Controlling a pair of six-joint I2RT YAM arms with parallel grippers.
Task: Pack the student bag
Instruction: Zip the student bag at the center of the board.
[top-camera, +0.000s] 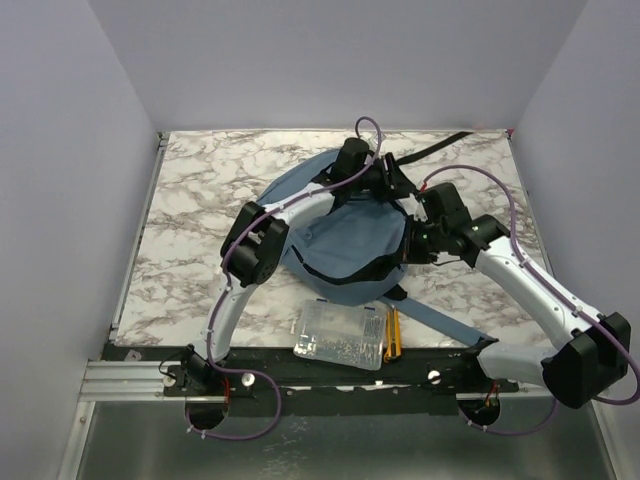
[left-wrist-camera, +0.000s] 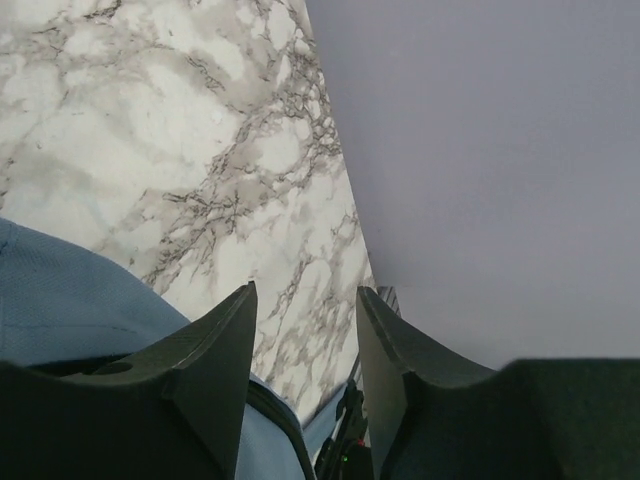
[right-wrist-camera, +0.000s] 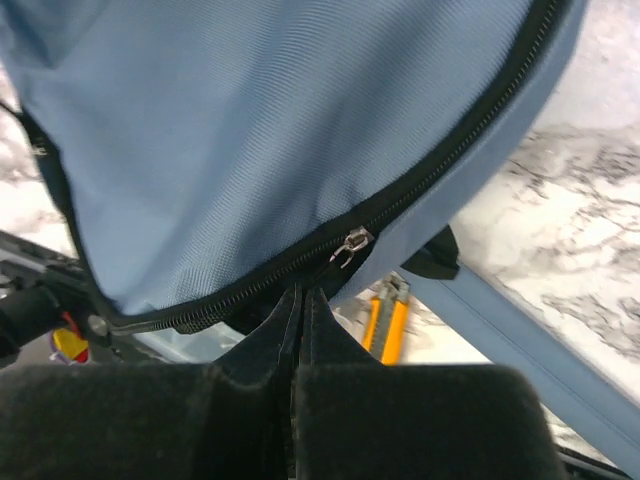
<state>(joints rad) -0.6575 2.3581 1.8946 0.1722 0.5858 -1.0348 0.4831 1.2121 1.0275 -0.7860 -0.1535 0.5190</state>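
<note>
Student bag (top-camera: 345, 250) at mid-surface, lying between the two end effectors, its rounded near edge turned towards the arm bases.

Right end effector (top-camera: 415, 238): jaws pressed fully together, tips set against the black zip line on the side of the bag facing it. Whether a fold of fabric is nipped between them cannot be told. In the right wrist view the blue-grey panel fills the field ahead of the tips. The zip runs obliquely across them, from lower left to upper right. The zip slider (right-wrist-camera: 352, 243) sits just ahead of the tips and slightly to their right.

Left end effector (left-wrist-camera: 300, 345): jaws moderately apart, nothing between them. The bare marble surface (left-wrist-camera: 200, 150) shows through the gap, and bag fabric lies below and to the left of its left finger. From above it hangs over the bag's far rim.

Clear case (top-camera: 340, 335) and yellow tool (top-camera: 392, 335): both rest past the bag's near edge, on the base side of the right end effector. A blue-grey strap (right-wrist-camera: 520, 340) lies to the right of the tool.

Judgement: the coming move turns on the zip line. The right arm is the nearer one, already at the line with the slider just off its tips. A pull would have to follow the zip's oblique axis. The left arm is free to steady the far rim.
</note>
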